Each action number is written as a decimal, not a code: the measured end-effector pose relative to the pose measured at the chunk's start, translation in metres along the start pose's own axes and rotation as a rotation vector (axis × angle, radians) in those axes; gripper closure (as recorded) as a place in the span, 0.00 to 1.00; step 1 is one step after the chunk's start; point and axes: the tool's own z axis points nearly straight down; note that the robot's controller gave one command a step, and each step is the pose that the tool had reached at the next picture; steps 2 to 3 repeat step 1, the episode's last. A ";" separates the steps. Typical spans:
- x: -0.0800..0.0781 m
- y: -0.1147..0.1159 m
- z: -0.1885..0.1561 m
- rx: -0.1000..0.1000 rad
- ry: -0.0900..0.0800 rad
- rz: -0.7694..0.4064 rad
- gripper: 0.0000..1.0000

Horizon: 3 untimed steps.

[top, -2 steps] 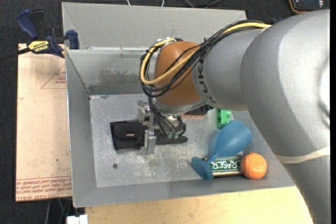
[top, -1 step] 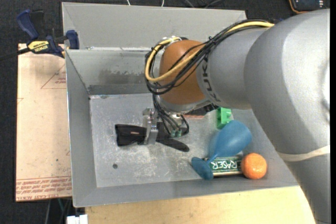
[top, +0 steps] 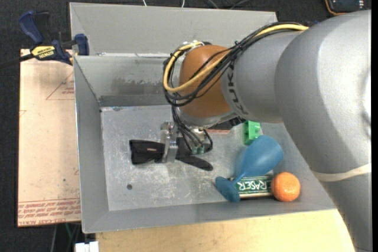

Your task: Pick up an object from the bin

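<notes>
Gripper (top: 171, 146) low at bin (top: 88, 127) centre, against a black object (top: 143, 151); its grip can't be told. Orange ball (top: 286, 186) near the front right corner.

Half hidden behind the arm (top: 319, 79): a green thing (top: 253, 131) at the right of the bin (top: 88, 127), shape unclear. Covered at its right end by the gripper (top: 171, 147): a black thing (top: 143, 151). Cut off at right: the arm.

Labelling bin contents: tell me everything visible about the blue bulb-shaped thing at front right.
The blue bulb-shaped thing looks like smooth rubber or plastic: a rounded body tapering to a narrow neck with a flared end. It lies on its side, diagonal, neck toward the front of the bin, against a dark green-labelled eraser block.
</notes>
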 end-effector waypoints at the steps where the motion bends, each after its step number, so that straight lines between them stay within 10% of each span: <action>1: 0.003 -0.001 -0.034 0.002 0.010 -0.001 1.00; 3: 0.003 -0.001 -0.034 0.002 0.010 -0.001 1.00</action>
